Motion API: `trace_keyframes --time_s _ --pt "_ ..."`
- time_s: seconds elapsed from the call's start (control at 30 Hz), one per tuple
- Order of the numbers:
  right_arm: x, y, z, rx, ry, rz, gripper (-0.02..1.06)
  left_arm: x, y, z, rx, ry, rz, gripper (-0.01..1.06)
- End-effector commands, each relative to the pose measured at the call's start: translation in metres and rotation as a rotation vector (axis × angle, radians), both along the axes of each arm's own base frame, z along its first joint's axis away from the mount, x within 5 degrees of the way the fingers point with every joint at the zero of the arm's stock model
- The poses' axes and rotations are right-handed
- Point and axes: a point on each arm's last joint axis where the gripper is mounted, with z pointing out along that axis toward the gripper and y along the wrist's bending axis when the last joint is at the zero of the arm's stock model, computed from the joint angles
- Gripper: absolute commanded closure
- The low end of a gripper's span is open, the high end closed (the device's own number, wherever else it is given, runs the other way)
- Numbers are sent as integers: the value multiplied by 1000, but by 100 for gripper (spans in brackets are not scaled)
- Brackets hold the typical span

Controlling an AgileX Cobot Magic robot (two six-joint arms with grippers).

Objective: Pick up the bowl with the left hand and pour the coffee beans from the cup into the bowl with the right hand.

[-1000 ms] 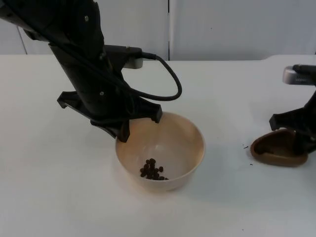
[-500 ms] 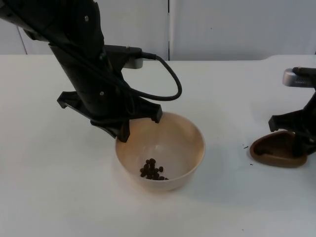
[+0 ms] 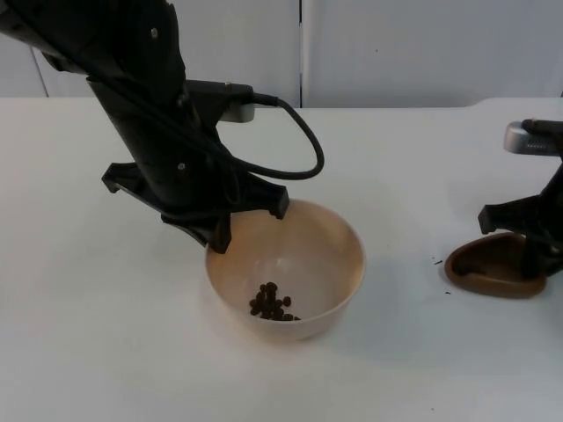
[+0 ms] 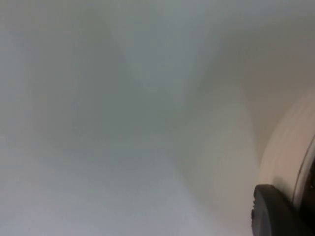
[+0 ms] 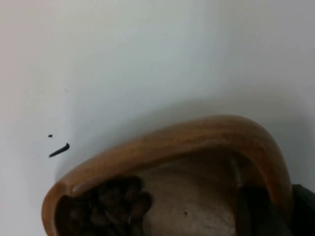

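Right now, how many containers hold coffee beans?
2: the round beige bowl mid-table at the left claw, and the brown wooden cup at the right claw.

Very little is changing across this last second. The brown wooden cup [image 3: 494, 274], pinched at its rim by the right claw [image 3: 537, 255], is settling slightly lower and closer to the white surface [image 3: 422, 352] at its far right side than it was a second ago, and since half a second ago it is hardly moving at all. The right wrist view is showing dark coffee beans [image 5: 115, 204] lying inside it.
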Motion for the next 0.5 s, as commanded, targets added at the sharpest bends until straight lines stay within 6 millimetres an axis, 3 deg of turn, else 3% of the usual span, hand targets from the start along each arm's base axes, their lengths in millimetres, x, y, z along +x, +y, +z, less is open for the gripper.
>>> trace_keyframes --time_s 0.0,0.07,0.17,0.2,0.3,0.33,0.37,0.47 --pt "1 -1 1 5 -14 -8 104 -1 -1 -3 -4 1 0 102" --pt "1 -1 1 11 -13 -19 102 -1 -1 -3 -4 1 0 91" --pt "1 -1 1 9 -13 -22 89 -1 -1 -3 -4 1 0 73" --pt "1 -1 1 9 -13 -22 89 -1 -1 -3 -4 1 0 73" --pt "1 -1 1 9 -13 -22 67 -1 -1 -3 -4 1 0 57" --pt "1 -1 1 9 -13 -22 60 -1 -1 -3 -4 1 0 54" --pt "1 -1 1 9 -13 -22 60 -1 -1 -3 -4 1 0 54" --pt "1 -1 2 16 -15 -34 40 -1 -1 -3 -3 1 -1 47"
